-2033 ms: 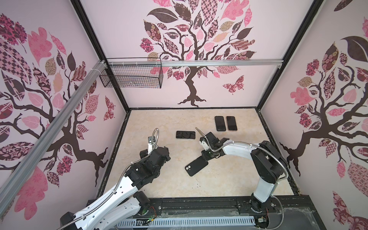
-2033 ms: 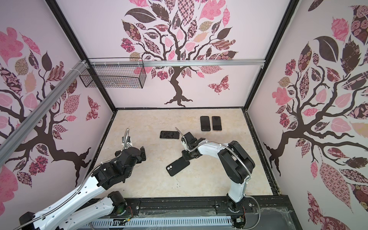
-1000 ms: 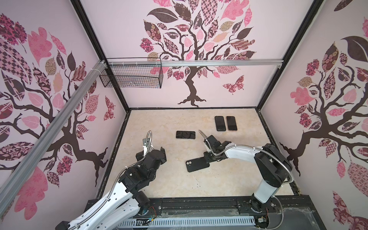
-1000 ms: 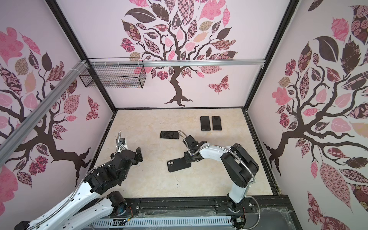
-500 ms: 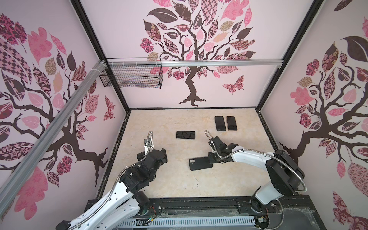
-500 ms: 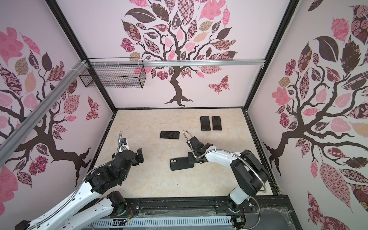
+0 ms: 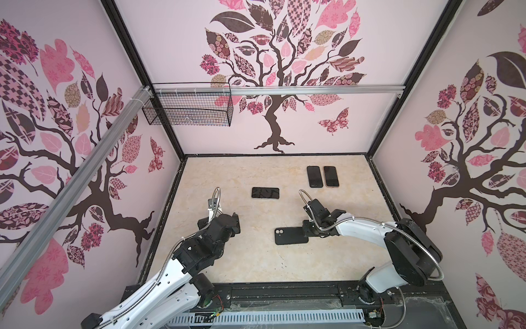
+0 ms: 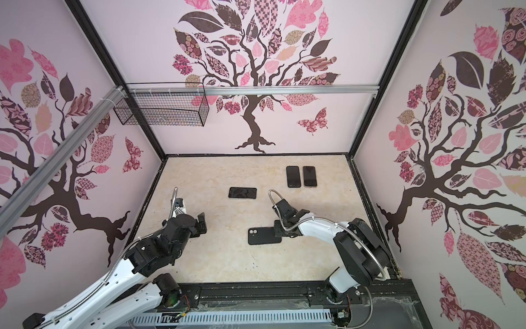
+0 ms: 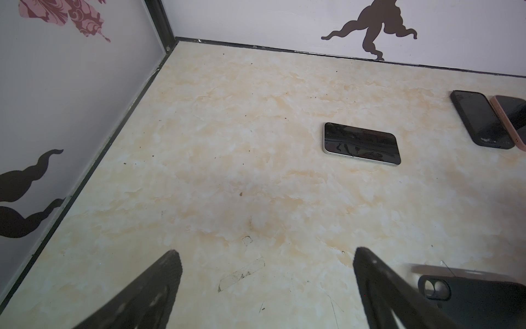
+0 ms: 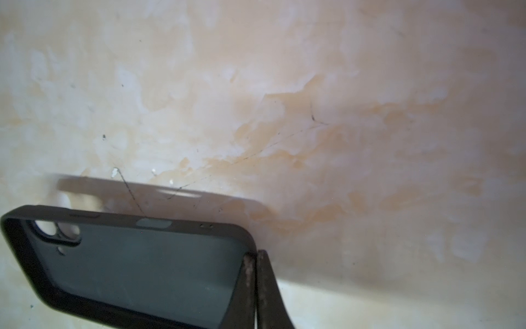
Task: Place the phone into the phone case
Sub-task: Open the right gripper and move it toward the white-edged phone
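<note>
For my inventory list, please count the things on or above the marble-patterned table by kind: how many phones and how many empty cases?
Flat rectangular phones, dark screens up: 3 (silver-edged phone, black-edged phone, pink-edged phone)
Empty black rectangular phone case: 1
Total: 4

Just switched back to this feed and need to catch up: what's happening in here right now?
The right gripper is shut on one end of the black phone case, holding it just above the table. The left gripper hangs open and empty nearby. The phone lies screen-up farther back, untouched; two other phones sit side by side near the back right.
</note>
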Available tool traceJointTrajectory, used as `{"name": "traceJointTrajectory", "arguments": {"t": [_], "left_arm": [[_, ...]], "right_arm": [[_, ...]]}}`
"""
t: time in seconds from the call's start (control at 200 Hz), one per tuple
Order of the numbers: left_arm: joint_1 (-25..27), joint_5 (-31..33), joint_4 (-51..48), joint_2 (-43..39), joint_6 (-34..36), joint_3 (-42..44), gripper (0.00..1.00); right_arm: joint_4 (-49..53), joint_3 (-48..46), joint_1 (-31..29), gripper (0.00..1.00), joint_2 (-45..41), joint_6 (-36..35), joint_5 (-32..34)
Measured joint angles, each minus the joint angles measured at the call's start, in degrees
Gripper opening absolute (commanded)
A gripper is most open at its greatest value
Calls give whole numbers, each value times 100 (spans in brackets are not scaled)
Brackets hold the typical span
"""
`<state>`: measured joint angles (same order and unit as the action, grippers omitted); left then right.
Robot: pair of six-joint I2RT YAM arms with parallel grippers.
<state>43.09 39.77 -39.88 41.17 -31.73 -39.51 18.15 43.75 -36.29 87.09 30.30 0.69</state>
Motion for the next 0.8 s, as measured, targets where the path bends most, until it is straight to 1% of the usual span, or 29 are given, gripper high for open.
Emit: {"name": "traceJointTrajectory", "arguments": {"t": [0.03,0.06,0.13,0.265,0.33,0.46,0.535,0.685,0.8], "left_arm": [[2,-2,0,0,0,0,97],[0,-2,0,0,0,0,97],[0,-11,0,9,0,2,97],[0,-35,-4,22,-2,11,97],[0,-44,-2,22,-2,11,97],[0,-70,-4,17,-2,11,97],[0,-131,-2,11,-2,11,97],[-48,-286,-4,-50,-4,11,97],[-138,-415,-7,-186,-11,11,97]], "right_arm": [[-13,0,0,23,-22,17,0],[-33,0,0,28,-44,48,-2],[-52,-2,0,38,-98,37,0],[-48,-4,7,54,-219,22,4],[-37,-4,11,64,-271,-24,4],[-22,-2,11,83,-396,-337,-7],[-57,-4,11,99,-557,-573,9],[-498,-74,11,100,-1141,-1187,120],[-992,-109,11,100,-1386,-1652,295]]}}
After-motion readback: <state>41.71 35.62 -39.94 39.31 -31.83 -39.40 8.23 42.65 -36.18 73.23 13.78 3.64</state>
